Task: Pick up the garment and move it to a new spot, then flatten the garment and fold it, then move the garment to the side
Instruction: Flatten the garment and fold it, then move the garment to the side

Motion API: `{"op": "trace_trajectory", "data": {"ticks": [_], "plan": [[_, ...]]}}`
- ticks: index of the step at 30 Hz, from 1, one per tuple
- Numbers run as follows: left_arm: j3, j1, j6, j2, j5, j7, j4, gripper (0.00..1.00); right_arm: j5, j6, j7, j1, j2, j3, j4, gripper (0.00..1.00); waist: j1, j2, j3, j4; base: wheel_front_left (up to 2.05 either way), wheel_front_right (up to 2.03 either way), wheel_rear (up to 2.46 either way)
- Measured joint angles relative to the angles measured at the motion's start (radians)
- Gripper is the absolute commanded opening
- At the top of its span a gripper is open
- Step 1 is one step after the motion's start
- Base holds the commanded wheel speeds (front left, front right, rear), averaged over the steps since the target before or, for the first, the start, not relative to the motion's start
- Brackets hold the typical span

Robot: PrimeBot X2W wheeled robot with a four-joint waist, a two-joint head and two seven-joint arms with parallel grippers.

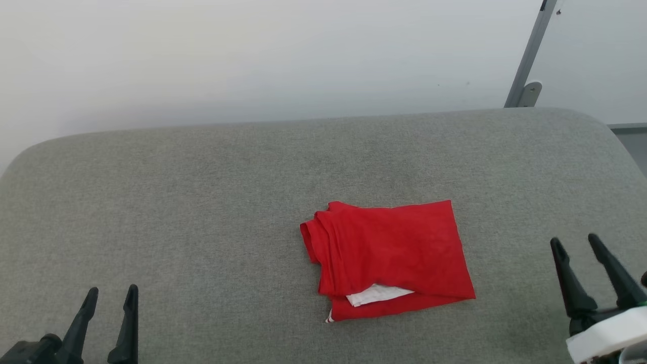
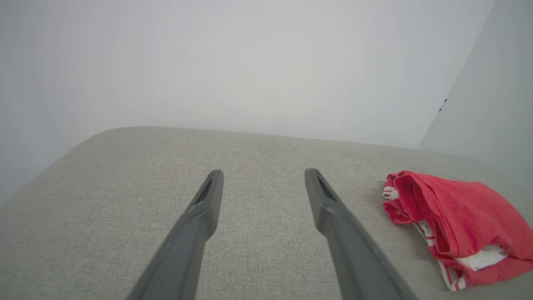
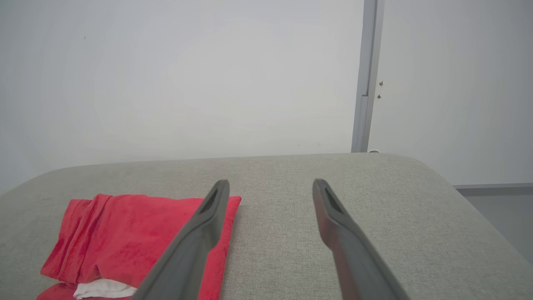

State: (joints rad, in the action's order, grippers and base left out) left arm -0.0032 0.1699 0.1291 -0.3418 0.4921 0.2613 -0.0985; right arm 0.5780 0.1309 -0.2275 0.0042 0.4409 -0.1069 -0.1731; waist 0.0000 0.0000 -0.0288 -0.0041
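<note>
The garment (image 1: 391, 255) lies folded into a red rectangle on the grey cushioned surface (image 1: 202, 202), right of centre, with a white sleeve piece peeking out at its near edge. The left wrist view has the garment (image 2: 454, 221) at the right, showing white-striped trim; the right wrist view has the garment (image 3: 125, 237) at the lower left. My left gripper (image 1: 112, 293) stands open at the lower left, far from the garment. My right gripper (image 1: 573, 241) stands open at the lower right, a short way right of the garment. Both hold nothing.
A plain pale wall (image 1: 252, 60) rises behind the surface. A grey metal post (image 1: 530, 55) with a bracket stands at the back right corner. The surface has rounded far corners and drops off at the right edge (image 1: 632, 151).
</note>
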Motion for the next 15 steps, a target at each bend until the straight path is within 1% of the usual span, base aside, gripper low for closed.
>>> {"op": "trace_trajectory", "data": {"ticks": [3, 15], "plan": [[-0.007, 0.000, 0.000, 0.000, 0.000, 0.000, -0.003, 1.00, -0.005, 0.000, -0.012, 0.018, -0.018, 0.005, -0.005, 1.00, 0.0000, 0.0000, -0.003, 0.007, 0.00, 0.00, 0.00], [-0.024, -0.003, 0.000, -0.004, 0.002, 0.000, -0.010, 1.00, 0.003, 0.000, -0.024, 0.039, -0.042, 0.012, -0.009, 1.00, 0.0000, 0.0000, -0.005, 0.018, 0.00, 0.00, 0.00]]}}
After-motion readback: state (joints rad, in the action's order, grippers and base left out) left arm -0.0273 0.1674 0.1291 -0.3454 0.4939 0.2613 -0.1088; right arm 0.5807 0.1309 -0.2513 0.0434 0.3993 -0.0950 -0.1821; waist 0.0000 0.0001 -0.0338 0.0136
